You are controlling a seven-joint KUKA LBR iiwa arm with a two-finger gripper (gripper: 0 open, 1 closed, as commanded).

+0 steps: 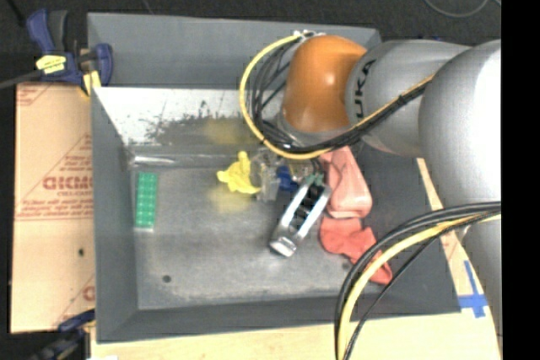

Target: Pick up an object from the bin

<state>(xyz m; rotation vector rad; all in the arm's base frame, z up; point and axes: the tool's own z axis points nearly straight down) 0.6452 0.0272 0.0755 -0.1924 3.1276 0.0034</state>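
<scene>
My gripper (pixel 275 171) is down in the middle of the bin, mostly hidden under the arm's orange cover. A small yellow toy-like thing (pixel 237 176) lies right against its left side. A silver and black oblong tool (pixel 297 217) lies slanted just below and right of the gripper. A bit of something blue (pixel 286 178) shows beside the gripper. A pink and red soft thing (pixel 348 206), like a limp rubber glove, lies to the right of the tool.
A green studded block (pixel 147 201) lies flat near the bin's left wall, well apart from the rest. The arm and its looped cables cover the bin's upper right part. Bare grey floor lies at the bin's lower left.
</scene>
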